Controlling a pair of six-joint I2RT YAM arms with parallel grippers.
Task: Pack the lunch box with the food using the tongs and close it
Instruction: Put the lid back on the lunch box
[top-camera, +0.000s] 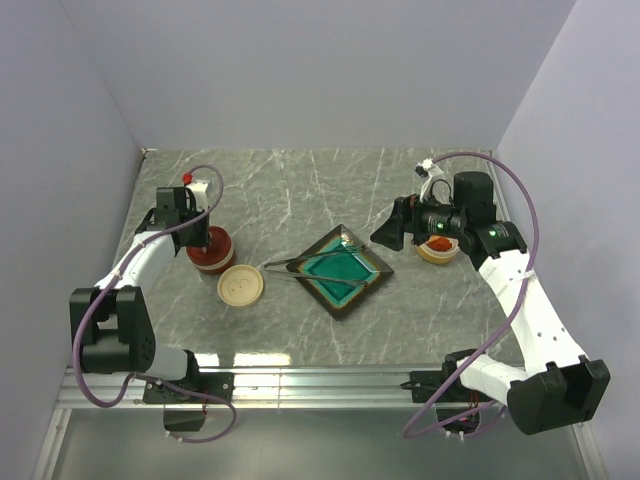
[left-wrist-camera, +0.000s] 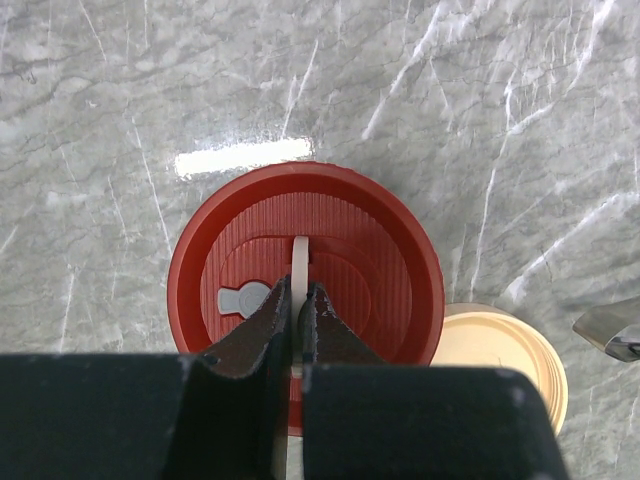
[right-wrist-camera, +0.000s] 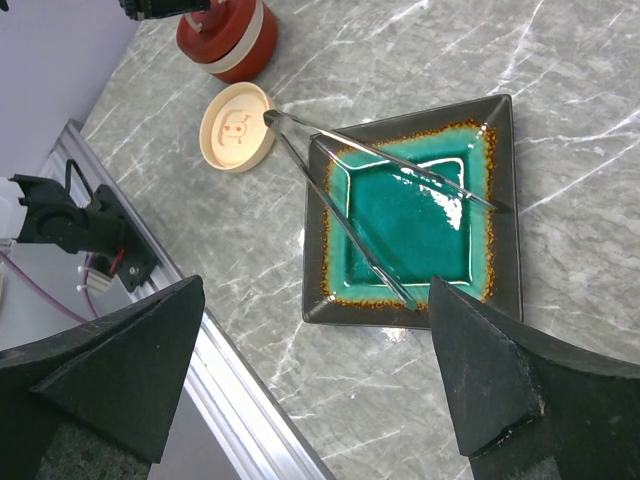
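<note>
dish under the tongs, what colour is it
Teal-green glaze with a dark brown rim; the dish shows best in the right wrist view.

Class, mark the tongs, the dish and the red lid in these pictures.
tongs (right-wrist-camera: 273, 120): right wrist view, joined end.
dish (right-wrist-camera: 503, 250): right wrist view, dark rim.
red lid (left-wrist-camera: 390, 270): left wrist view, ribbed top.

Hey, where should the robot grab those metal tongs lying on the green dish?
Take the tongs near the joined end, which sticks out past the dish rim towards the cream lid. Come from above with the open right end effector, fingers straddling both arms, which lie flat and spread.
</note>
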